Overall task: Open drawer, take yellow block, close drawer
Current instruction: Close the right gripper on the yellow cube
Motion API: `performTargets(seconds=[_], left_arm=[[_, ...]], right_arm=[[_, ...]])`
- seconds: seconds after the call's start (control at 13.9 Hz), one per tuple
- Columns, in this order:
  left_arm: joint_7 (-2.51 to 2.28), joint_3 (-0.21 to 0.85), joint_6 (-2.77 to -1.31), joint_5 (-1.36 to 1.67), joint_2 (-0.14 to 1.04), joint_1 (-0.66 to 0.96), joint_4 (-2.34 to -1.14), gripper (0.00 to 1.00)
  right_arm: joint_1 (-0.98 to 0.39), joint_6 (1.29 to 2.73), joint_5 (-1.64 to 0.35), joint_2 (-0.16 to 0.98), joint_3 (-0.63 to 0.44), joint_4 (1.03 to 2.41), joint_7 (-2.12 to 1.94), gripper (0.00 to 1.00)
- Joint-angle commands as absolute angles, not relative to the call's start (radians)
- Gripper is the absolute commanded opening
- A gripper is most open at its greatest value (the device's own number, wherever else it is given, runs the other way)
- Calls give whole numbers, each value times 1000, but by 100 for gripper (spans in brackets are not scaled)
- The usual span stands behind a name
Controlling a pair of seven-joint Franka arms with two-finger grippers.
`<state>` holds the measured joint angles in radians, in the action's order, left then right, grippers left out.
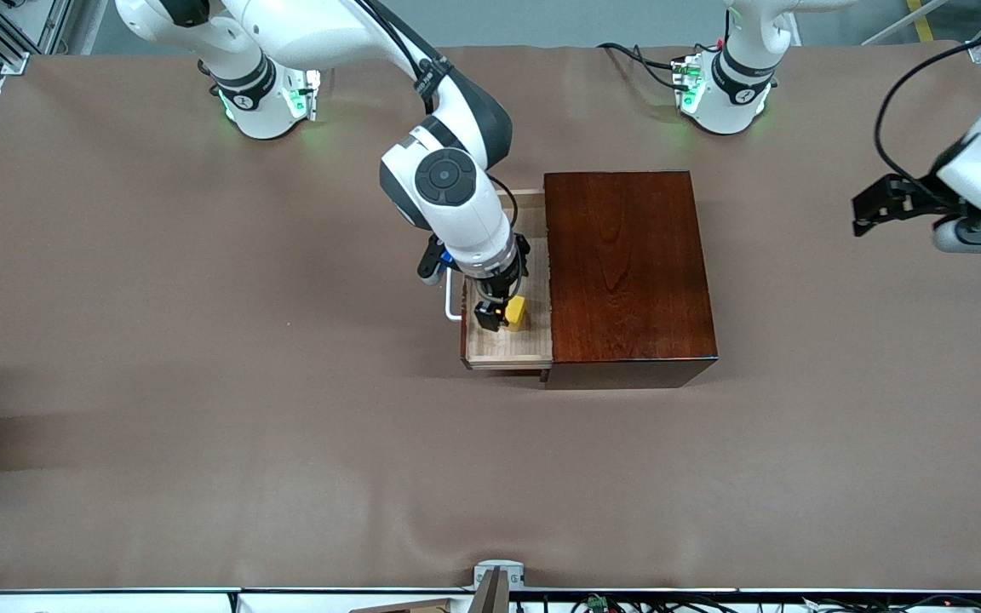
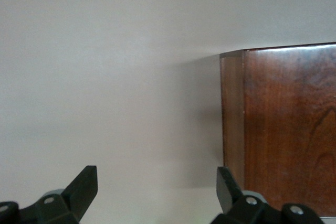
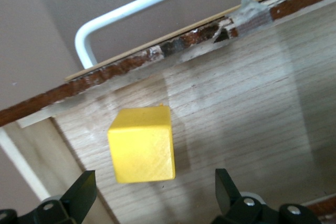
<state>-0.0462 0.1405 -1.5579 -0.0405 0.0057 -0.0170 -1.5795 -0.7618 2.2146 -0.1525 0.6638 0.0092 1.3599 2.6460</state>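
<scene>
yellow block [image 3: 142, 144] lies in the open drawer [image 1: 507, 349], between the right tool's [image 1: 497, 313] spread fingers, ungripped.

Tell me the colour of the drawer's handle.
White: the handle is a plain white bar, clearest in the right wrist view.

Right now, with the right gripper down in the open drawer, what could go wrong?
1. The right gripper is open over the yellow block, and the block sits off-centre between the fingers; closing may nudge it or grip it poorly.
2. The drawer wall and white handle lie close to the block; a finger might strike them.
3. The left gripper is open high up and well away from the box, not holding it, so the box could shift.
</scene>
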Motion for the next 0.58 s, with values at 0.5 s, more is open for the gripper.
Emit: performTargets(seconds=[0.5], left_arm=[[0,94,-1522,34,6,-15,-1562,100]], right_arm=[[-773,2250,-106,712,-8,1341,2680,100]])
